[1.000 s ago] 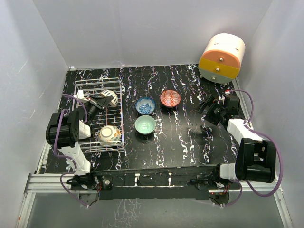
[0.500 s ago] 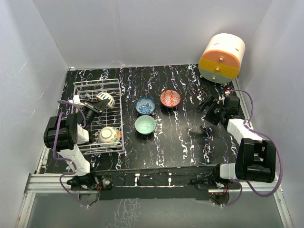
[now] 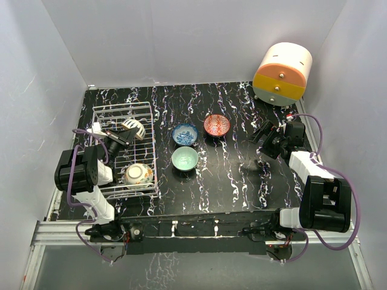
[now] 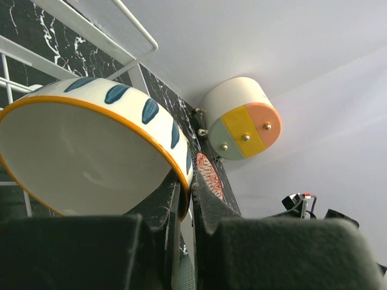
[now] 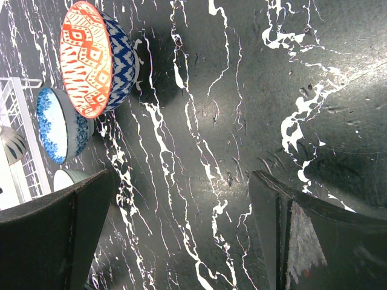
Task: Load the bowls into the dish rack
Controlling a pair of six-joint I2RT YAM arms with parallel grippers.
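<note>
**Cream bowl pinched by its rim over the rack**

Your left tool [image 4: 186,193] is clamped on the rim of the cream bowl [image 4: 91,157], one finger inside and one outside. The bowl hangs tilted, probably so it can stand on edge among the wires. The rack [image 3: 124,104] lies directly under that tool, and a second bowl [image 3: 138,174] rests in it, nearer the arm's base than the tool.

Your right tool [image 5: 181,181] is spread apart and empty above the worktop [image 5: 242,90].

Count five bowls:
- one held
- one racked
- three on the worktop between your tools: blue bowl [image 3: 185,134], red bowl [image 3: 216,125], mint bowl [image 3: 184,159]

There is one rack and two tools.
</note>
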